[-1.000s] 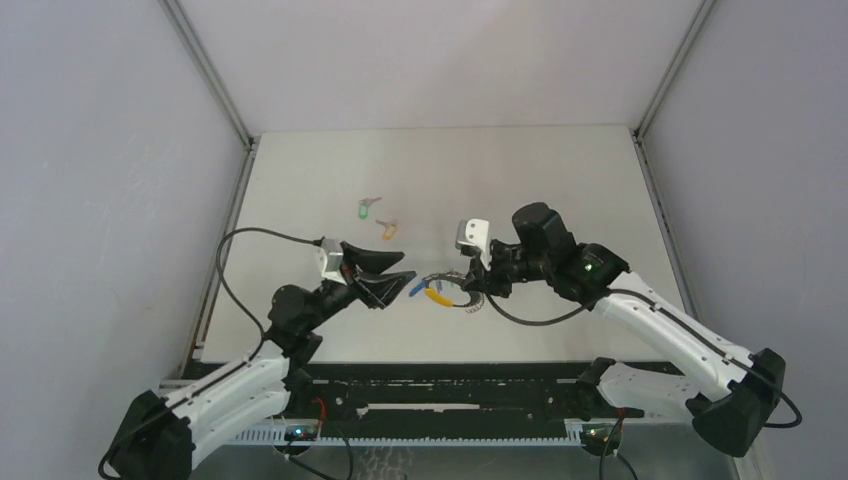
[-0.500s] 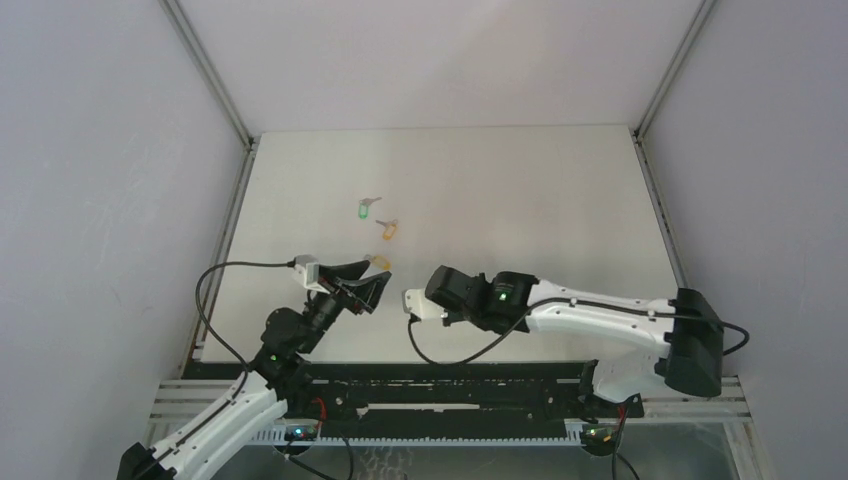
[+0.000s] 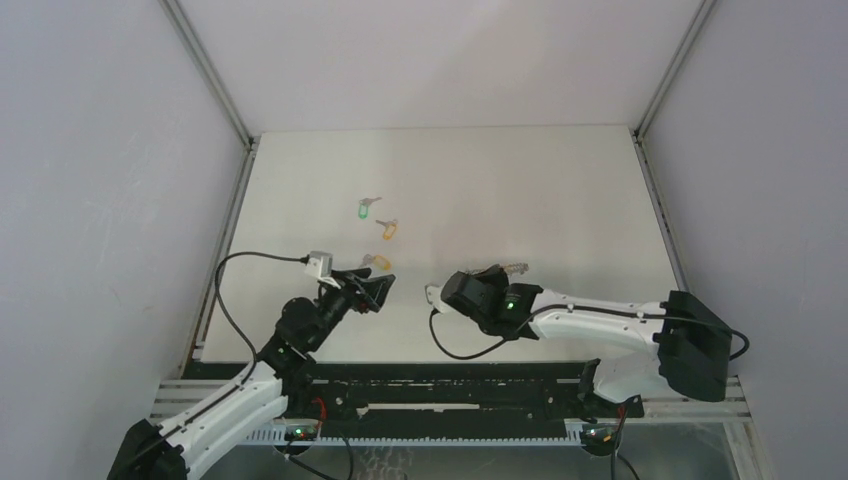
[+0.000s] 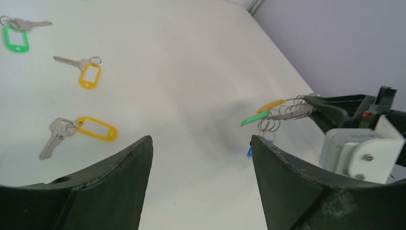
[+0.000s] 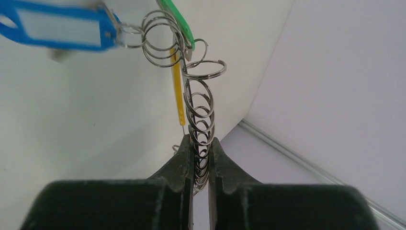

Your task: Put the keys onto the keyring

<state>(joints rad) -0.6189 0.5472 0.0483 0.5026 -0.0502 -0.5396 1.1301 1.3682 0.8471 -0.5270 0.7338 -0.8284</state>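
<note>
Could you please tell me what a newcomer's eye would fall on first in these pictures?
The right gripper is shut on the keyring, a chain of linked metal rings with blue, green and yellow tags, near the front middle of the white table. Left of it the keys, one green-tagged and two orange-tagged, lie loose, just beyond the open left gripper.

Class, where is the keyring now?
Right wrist view: the keyring is pinched in the right gripper. From above, it is right of the nearest orange-tagged key.
</note>
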